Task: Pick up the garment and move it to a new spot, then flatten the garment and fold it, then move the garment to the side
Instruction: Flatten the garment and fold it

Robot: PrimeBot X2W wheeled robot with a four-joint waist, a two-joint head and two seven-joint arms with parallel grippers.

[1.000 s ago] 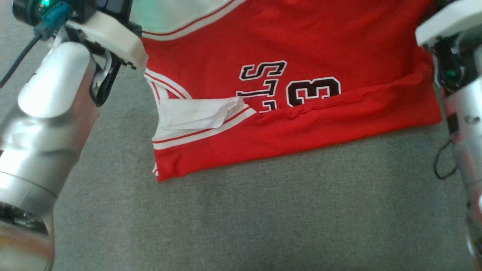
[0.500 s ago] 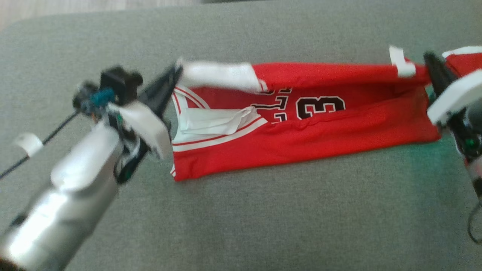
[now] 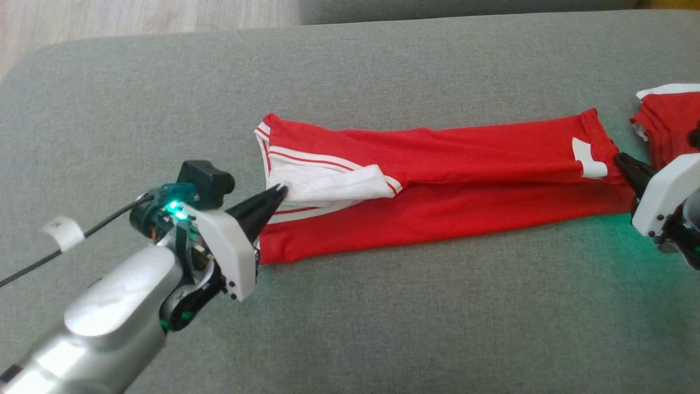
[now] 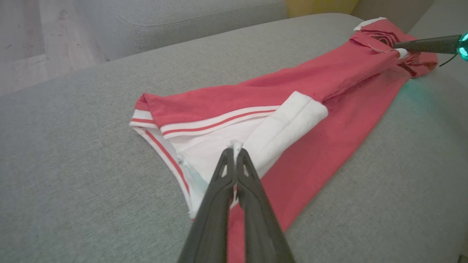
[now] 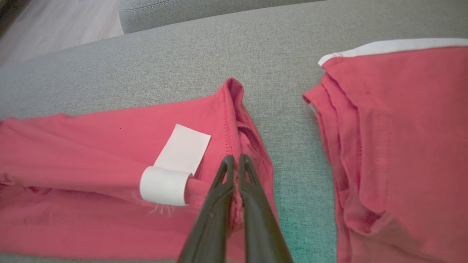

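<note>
**Red garment (image 3: pixel 465 180) lying as a long folded strip on the grey sofa seat (image 3: pixel 383 317), a tool pinching each end**

In the head view, the left tool (image 3: pixel 279 191) comes in from 8 o'clock. Its two dark fingers are pressed together on the white fabric at the garment's striped end, and the left wrist view shows a sliver of white cloth caught between the tips. The garment runs from there across the middle toward 3 o'clock, lying flat on the seat with one long edge folded over. A white tag (image 3: pixel 588 158) sits near its far end. At 3 o'clock the right tool (image 3: pixel 620 158) is clamped on the red hem just beside that tag. A second red garment (image 3: pixel 670 120) lies apart from the first at 2 o'clock. Wooden floor (image 3: pixel 136 16) shows at 11 o'clock.
</note>
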